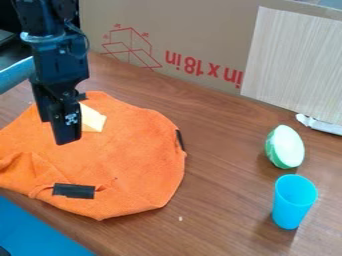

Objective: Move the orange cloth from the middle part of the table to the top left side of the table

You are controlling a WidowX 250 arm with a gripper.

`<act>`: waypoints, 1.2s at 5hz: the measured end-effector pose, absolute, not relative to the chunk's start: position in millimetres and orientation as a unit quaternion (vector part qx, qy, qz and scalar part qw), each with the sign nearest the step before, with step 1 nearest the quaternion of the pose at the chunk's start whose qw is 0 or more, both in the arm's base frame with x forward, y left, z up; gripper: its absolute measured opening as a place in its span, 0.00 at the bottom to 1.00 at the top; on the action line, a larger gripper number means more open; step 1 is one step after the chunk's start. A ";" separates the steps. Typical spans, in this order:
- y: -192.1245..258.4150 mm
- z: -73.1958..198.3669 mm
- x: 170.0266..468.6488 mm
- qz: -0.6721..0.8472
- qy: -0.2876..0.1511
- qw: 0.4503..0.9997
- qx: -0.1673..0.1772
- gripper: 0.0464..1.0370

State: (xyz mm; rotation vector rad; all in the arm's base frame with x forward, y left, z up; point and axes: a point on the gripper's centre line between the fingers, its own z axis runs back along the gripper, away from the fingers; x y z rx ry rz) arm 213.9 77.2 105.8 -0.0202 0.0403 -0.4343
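Orange cloth point(137, 165) beneath pale-yellow piece point(93, 120)

That robot arm point(60, 62) over there is black and blocky, a bit shiny, with a bluish-grey band point(44, 38) high up, a thin dark cable point(85, 36) curving alongside, and a patchy white marking point(71, 119) low on its slim black hand point(65, 139).

The desk point(224, 200) before me has a brown top with darker wood grain. Along its far edge stands a tan cardboard sheet point(200, 27), marked with red print point(204, 67) and a red line drawing of a box point(130, 47). Against its right part I see a pale, finely streaked panel point(294, 62). Past my desk's near left edge lies a flat blue surface point(40, 230). The light throws soft shadows.
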 end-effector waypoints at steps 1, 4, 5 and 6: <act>76.6 100.6 212.7 -0.214 0.029 0.976 -0.017 0.96; 92.5 55.7 240.3 -0.217 0.009 0.976 -0.002 0.96; 103.4 45.8 251.7 -0.199 -0.024 0.980 0.015 0.96; 105.5 34.9 255.5 -0.189 -0.043 0.981 0.018 0.96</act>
